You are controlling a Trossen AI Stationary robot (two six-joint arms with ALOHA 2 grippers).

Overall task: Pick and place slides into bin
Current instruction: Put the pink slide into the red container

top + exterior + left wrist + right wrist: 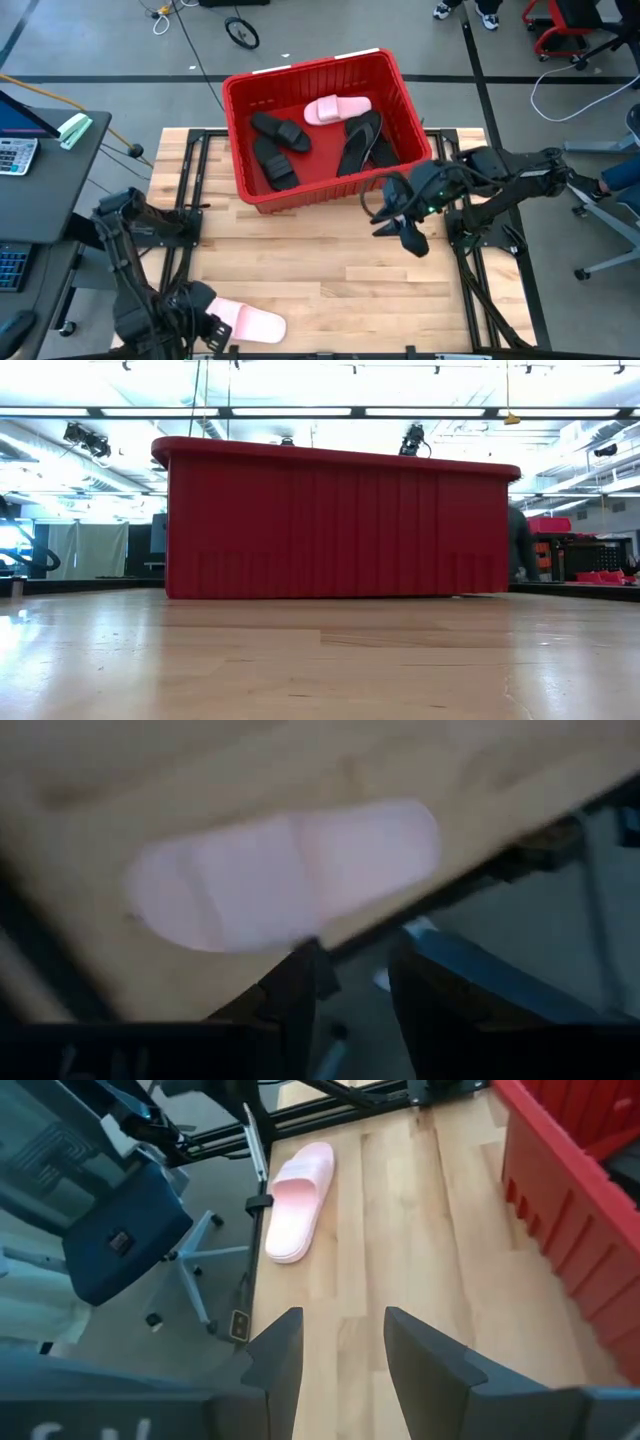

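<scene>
Glossy ribbed plastic bin point(243, 140) on smooth wood table point(330, 270).

five slides point(300, 140) inside red bin point(240, 135); sixth pale pink slide point(250, 322) flat at table's near edge

Overhead camera looks straight down on the whole table point(330, 270); the low one sits at tabletop level, facing the bin point(335, 525) close up. Left wrist hangs tight over the pink slide point(285, 875), which the right wrist catches from afar.
</scene>
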